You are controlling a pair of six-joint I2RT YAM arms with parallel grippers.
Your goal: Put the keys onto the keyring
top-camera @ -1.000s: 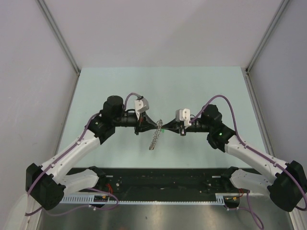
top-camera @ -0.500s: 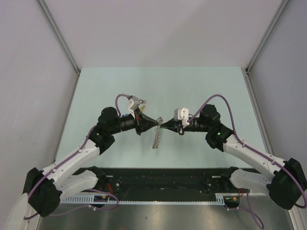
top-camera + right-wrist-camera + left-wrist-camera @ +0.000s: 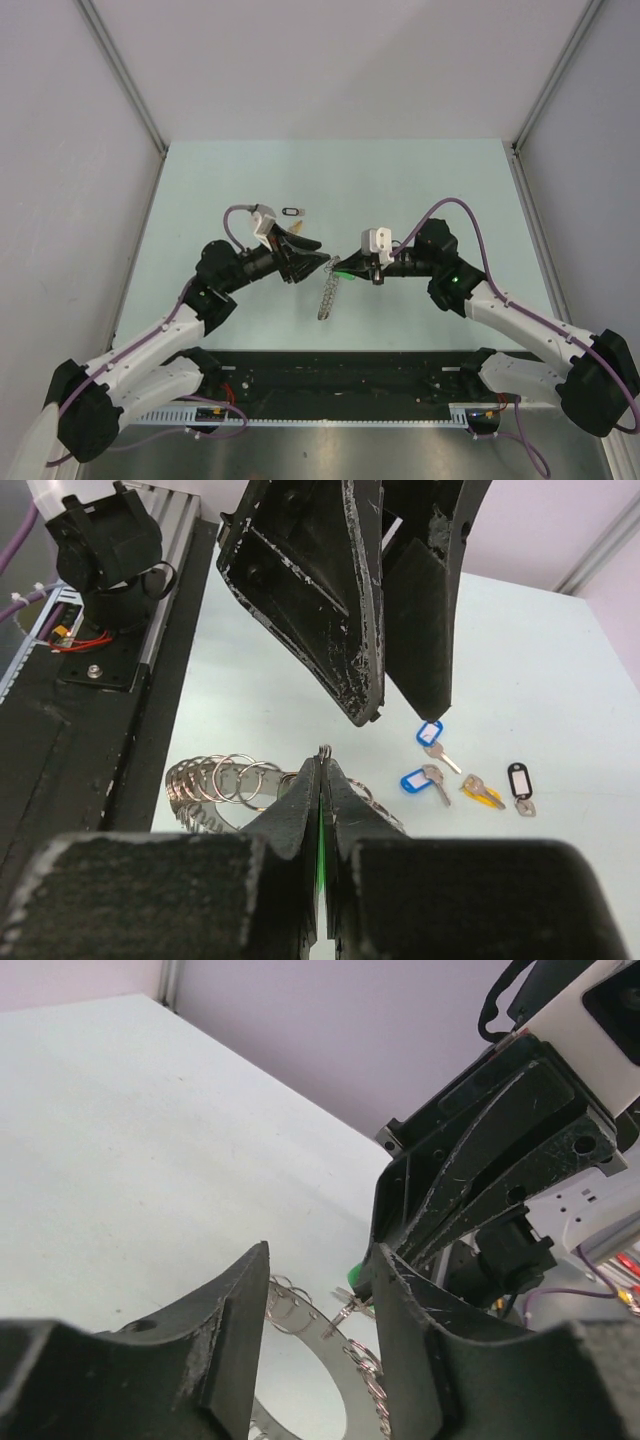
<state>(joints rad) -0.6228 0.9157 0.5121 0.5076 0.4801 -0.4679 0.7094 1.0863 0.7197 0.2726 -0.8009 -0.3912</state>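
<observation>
The keyring (image 3: 326,293), a silver toothed band carrying several small split rings, droops below the tip of my right gripper (image 3: 337,268). That gripper (image 3: 325,762) is shut on a green-tagged key (image 3: 354,1273); only a green sliver and a small wire loop show between its jaws. My left gripper (image 3: 323,253) stands open just left of it, its fingers (image 3: 236,1328) just short of the keyring (image 3: 300,1312) without touching it. Two blue-tagged keys (image 3: 416,780), a yellow one (image 3: 484,794) and a black one (image 3: 518,780) lie on the table.
A black-tagged key (image 3: 291,211) lies on the pale green table (image 3: 420,180) behind the left arm. Grey walls close in the back and sides. A black rail (image 3: 340,375) with cable ducts runs along the near edge.
My left gripper has opened and let go of the keyring. The right gripper stays shut and holds its place; the ring now dangles from its side.
</observation>
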